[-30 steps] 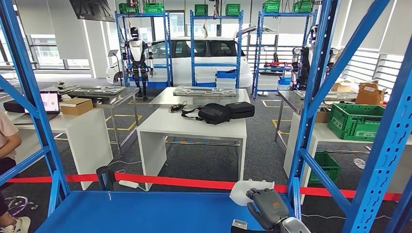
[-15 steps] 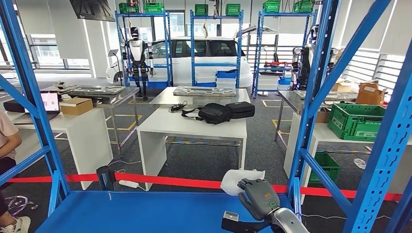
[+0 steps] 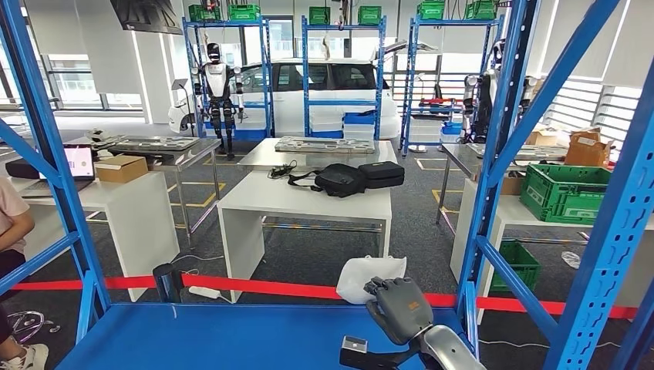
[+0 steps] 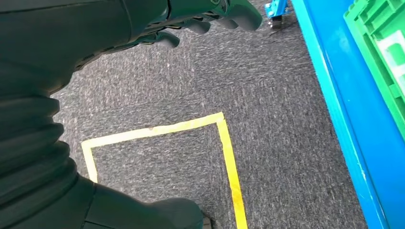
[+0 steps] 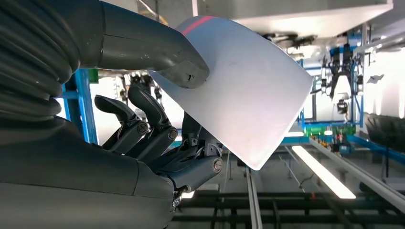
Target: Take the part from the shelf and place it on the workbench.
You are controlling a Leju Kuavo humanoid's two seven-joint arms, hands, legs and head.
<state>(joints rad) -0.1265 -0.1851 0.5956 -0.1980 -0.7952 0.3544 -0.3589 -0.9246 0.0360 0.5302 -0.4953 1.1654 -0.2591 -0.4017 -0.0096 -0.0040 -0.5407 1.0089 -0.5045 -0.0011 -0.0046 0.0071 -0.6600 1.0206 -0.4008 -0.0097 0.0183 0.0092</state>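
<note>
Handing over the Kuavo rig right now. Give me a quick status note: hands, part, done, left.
Right hand: holds the white part, pinched between thumb and fingers, raised above the blue shelf.
Left hand: hangs at the robot's side over grey carpet, holding nothing, fingers loosely curled.
Done: part is grasped and off the shelf surface.
Left: draw the part out of the rack, carry it to the workbench and set it down. Which bench is the target cannot be told from these views; a white table stands ahead beyond the red tape.

Shelf [image 3: 231, 335]: your blue deck lies bare.
White table [image 3: 308, 196]: on it, black bags [image 3: 347, 179], perhaps two.
</note>
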